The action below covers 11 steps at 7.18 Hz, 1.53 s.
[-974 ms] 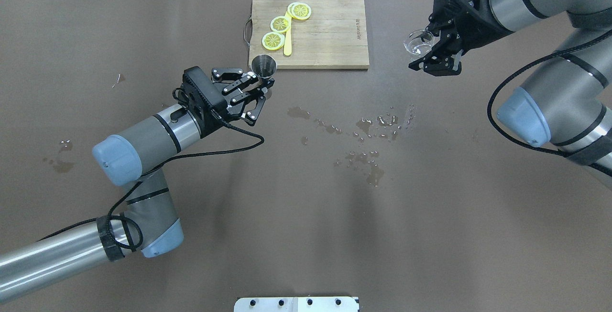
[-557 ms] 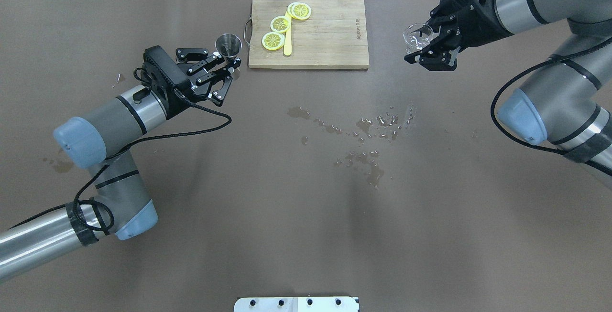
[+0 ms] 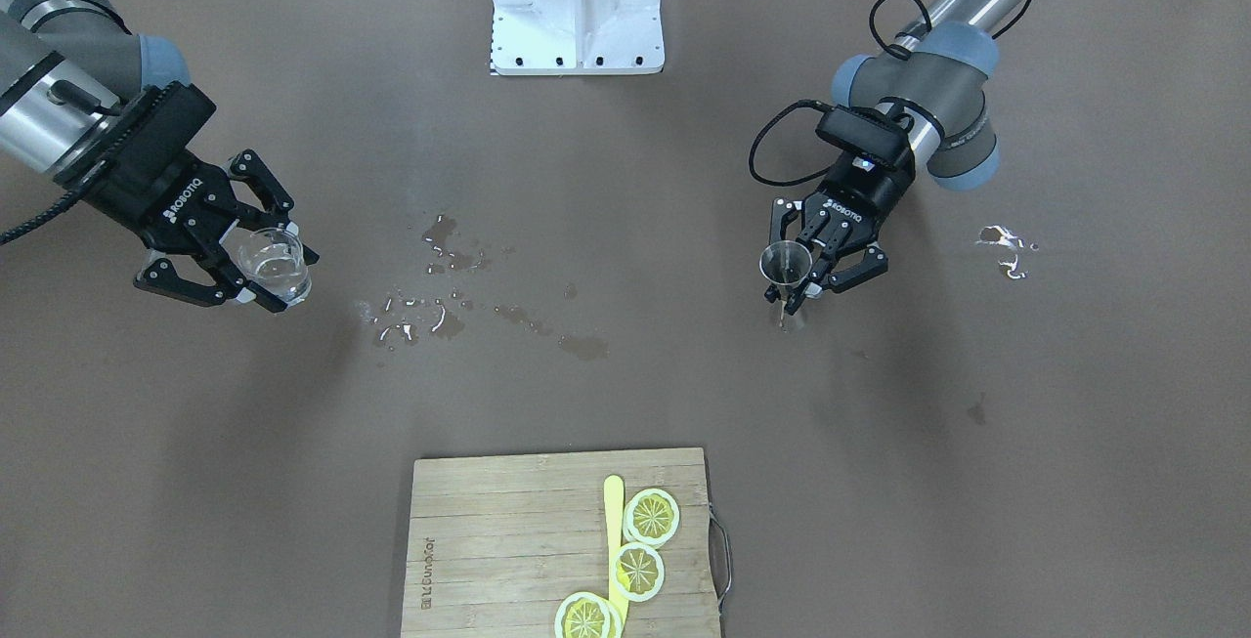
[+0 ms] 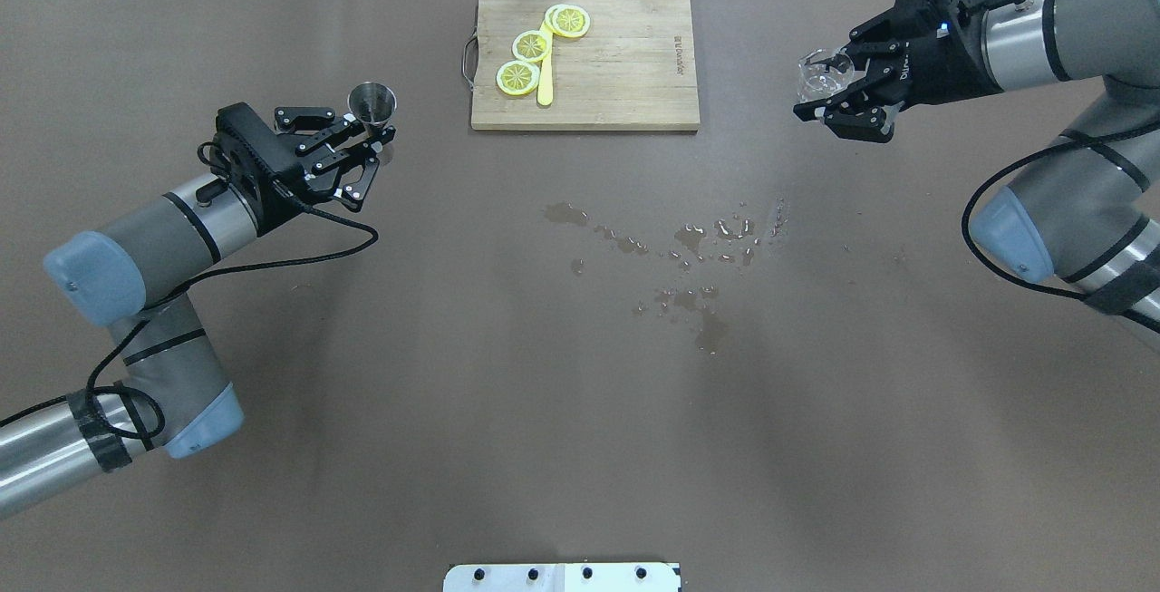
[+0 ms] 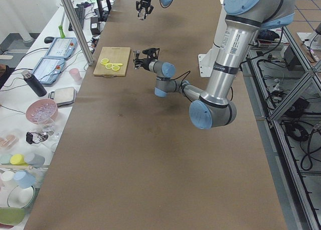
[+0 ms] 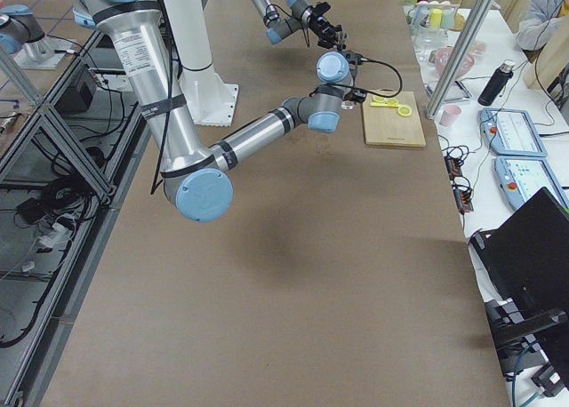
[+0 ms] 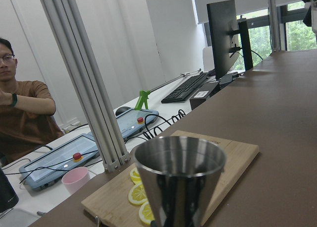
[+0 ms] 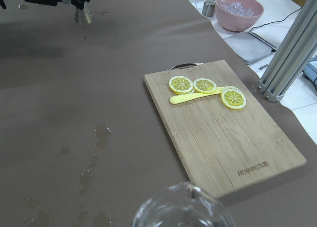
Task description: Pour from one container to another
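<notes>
Pinching a steel jigger (image 4: 372,102) between its jaws, the left gripper (image 4: 378,136) hovers; the right gripper (image 4: 813,86) clasps a glass cup (image 4: 825,75).

A long counter (image 5: 150,154) under a matte brown sheet runs down the middle of the room and fills most of the exterior left view. Along its left edge stands a white side counter (image 5: 25,59), set off by square silver aluminium posts (image 5: 75,24). Grey floor tiles (image 5: 271,154) strewn with black cables (image 5: 301,134) show at the right of that view. In the left wrist view a plain white wall (image 7: 148,33) fills the upper middle, with a black flat monitor (image 7: 225,36) and a black keyboard (image 7: 190,87) right of centre. At the upper right a window (image 7: 299,36) shows green trees under a white roller blind (image 7: 233,1), letting in soft daylight.
</notes>
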Tool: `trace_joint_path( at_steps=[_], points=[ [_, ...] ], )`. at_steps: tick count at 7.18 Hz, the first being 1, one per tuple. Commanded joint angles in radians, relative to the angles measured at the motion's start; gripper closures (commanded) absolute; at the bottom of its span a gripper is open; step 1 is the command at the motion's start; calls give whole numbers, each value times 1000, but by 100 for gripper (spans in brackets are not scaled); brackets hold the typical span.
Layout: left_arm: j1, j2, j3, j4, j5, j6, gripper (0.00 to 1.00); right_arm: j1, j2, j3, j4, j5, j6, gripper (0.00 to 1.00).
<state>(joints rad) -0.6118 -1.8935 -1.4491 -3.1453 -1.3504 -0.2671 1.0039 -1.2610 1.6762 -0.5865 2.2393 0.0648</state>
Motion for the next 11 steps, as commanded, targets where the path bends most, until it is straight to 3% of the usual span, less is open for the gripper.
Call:
trace_joint_path(
  at_steps=[1,2,4,6,8,10,11],
  points=[
    [-3,72,-29,-42,4,-3,100,15,-75,-100,228,3,16,100],
    [-5,146,-86,-50,7,-12,100,16,-74,-169,332,9,74,100],
    [-14,180,-94,-52,25,-17,100,25,-87,-235,382,58,66,100],
    [-48,194,-84,-42,30,-43,100,24,-90,-369,561,56,72,100],
    [-57,179,-79,-6,60,-139,100,6,-87,-420,605,60,69,100],
    [-43,151,-56,66,167,-173,100,-5,-63,-501,665,60,67,100],
    [-36,140,-10,35,222,-231,100,-8,-32,-541,680,60,67,100]
  ],
)
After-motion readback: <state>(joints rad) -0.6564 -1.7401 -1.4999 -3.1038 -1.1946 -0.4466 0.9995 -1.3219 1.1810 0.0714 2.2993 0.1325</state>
